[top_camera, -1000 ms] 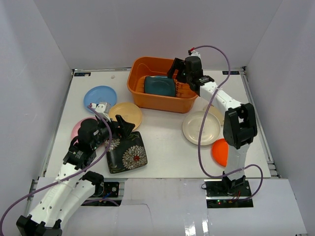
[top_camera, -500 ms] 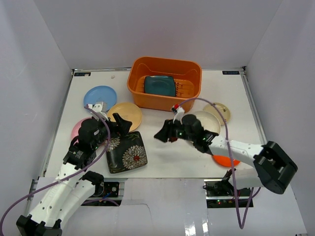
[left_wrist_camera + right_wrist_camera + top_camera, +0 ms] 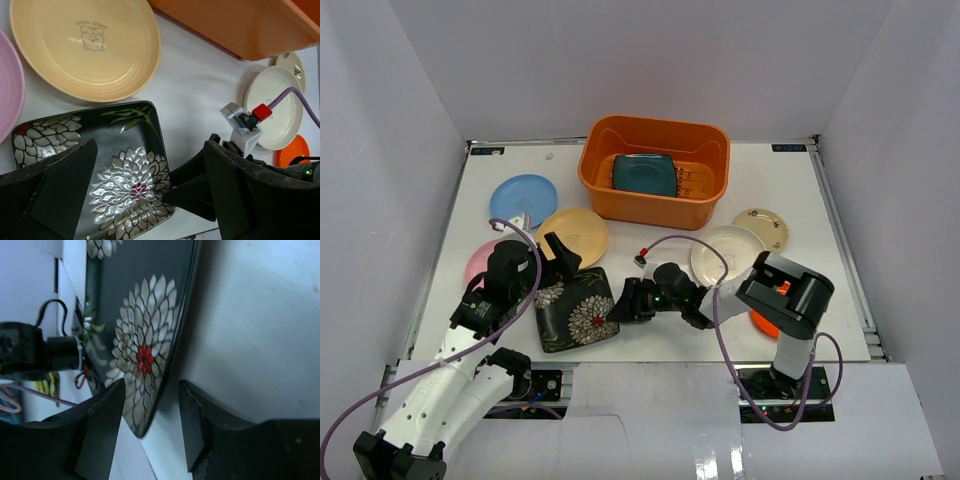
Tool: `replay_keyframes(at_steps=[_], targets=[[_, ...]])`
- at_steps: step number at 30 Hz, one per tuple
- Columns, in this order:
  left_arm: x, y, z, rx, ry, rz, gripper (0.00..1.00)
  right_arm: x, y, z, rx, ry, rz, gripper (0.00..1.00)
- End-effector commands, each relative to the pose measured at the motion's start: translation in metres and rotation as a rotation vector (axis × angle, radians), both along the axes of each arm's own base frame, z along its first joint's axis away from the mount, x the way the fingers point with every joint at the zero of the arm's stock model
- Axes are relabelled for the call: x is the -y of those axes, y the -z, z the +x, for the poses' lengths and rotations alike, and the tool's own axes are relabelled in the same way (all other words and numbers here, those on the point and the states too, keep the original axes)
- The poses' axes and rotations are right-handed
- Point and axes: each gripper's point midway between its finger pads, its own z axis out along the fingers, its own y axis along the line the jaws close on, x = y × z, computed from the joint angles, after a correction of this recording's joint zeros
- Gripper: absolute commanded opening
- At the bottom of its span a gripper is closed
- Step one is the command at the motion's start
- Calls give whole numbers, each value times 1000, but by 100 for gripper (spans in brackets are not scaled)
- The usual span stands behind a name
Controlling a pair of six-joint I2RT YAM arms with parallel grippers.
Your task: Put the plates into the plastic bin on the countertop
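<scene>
The pale yellow plate [image 3: 85,47] carries a small printed figure under an arc of lettering, too small to read with certainty. Eight plates show in all. Seven lie on the countertop [image 3: 650,255]: the pale yellow one, the blue plate [image 3: 523,195], pink plate [image 3: 478,263], cream plate [image 3: 725,262], tan plate [image 3: 760,228], orange plate [image 3: 295,150] and the black flowered plate [image 3: 577,310]. The eighth, the teal plate [image 3: 644,175], is the only thing in the plastic bin [image 3: 655,125]. The left gripper [image 3: 135,175] hangs over the black plate with its fingers spread wide. The right gripper [image 3: 150,410] is also parted, low at the plate's right edge, with the rim lying between its fingers.
</scene>
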Motion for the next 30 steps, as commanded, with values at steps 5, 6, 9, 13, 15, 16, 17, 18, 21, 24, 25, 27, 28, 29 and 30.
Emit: replay_keyframes(at_steps=[5,6,9,13,15,16,17,18,21,24,25,27,28,29,30], targets=[[-7,4,-5,-66,-55,-1,98,-45,-14,11,-85,26,189,41],[-7,3,-4,-62,-52,2,98,-47,-15,10,-85,21,191,33],[-7,-6,-2,-37,-42,13,98,-42,-15,11,-76,41,177,15],[-7,-10,3,-31,-36,36,98,-20,-37,7,-11,60,176,8],[-8,-9,8,-34,-53,46,98,-1,-33,-1,-1,69,144,8],[-9,-8,10,-32,-60,45,98,5,-52,-2,26,75,181,8],[-9,-4,12,-39,-72,44,98,13,-55,-3,34,87,177,8],[-10,-3,17,-42,-105,26,97,26,-69,-5,58,102,206,8],[-12,6,24,-51,-182,-21,95,57,-73,4,89,181,167,8],[-18,19,30,-48,-266,-63,93,84,-129,21,222,261,223,8],[-18,22,32,-55,-291,-96,93,90,-141,27,250,279,226,8],[-21,36,36,-73,-352,-127,92,111,-177,44,334,336,251,8],[-21,40,37,-83,-364,-138,92,118,-189,50,358,351,261,8],[-24,44,39,-83,-393,-141,91,132,-202,64,390,383,265,8],[-26,48,41,-91,-417,-145,91,140,-215,72,416,404,272,8]])
